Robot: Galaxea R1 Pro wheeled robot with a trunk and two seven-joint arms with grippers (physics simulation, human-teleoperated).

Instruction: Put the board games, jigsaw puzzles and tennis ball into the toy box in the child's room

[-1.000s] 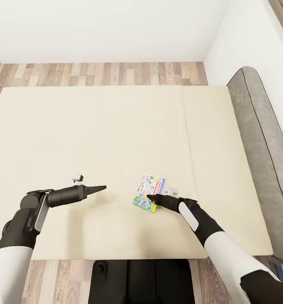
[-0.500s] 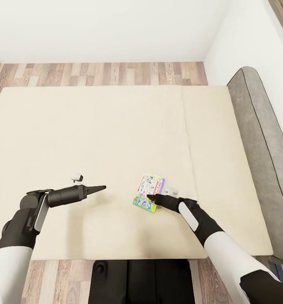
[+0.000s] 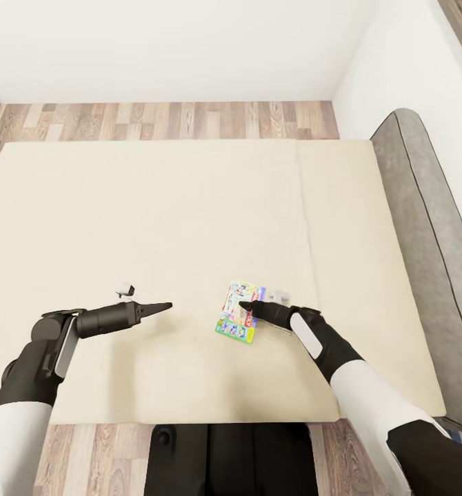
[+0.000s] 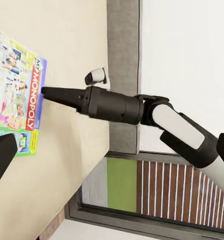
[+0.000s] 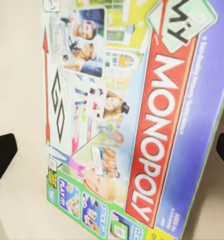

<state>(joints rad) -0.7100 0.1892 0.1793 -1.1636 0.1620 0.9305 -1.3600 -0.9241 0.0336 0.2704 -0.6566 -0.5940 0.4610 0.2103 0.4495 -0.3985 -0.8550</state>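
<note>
One of the board games [image 3: 235, 325], a flat white-green "My Monopoly" box with a blue edge, lies face up on the bed [image 3: 189, 207], near its front edge. My right gripper [image 3: 247, 306] hovers low over the box and is open. In the right wrist view its black fingertips [image 5: 1, 155] stand wide apart on either side of the cover [image 5: 122, 115]. My left gripper [image 3: 165, 305] hangs over bare mattress to the left of the box, open and holding nothing. The left wrist view looks across at the box [image 4: 16, 100] and at the right gripper [image 4: 45, 91].
The cream mattress spreads wide ahead and to both sides. A grey padded headboard [image 3: 417, 207] runs along the bed's right side against the white wall. Wood-plank floor [image 3: 162, 120] shows beyond the bed's far edge. My dark base [image 3: 224, 455] stands at the front edge.
My right gripper has moved a little forward over the box, covering more of its cover. The left arm has stayed put.
</note>
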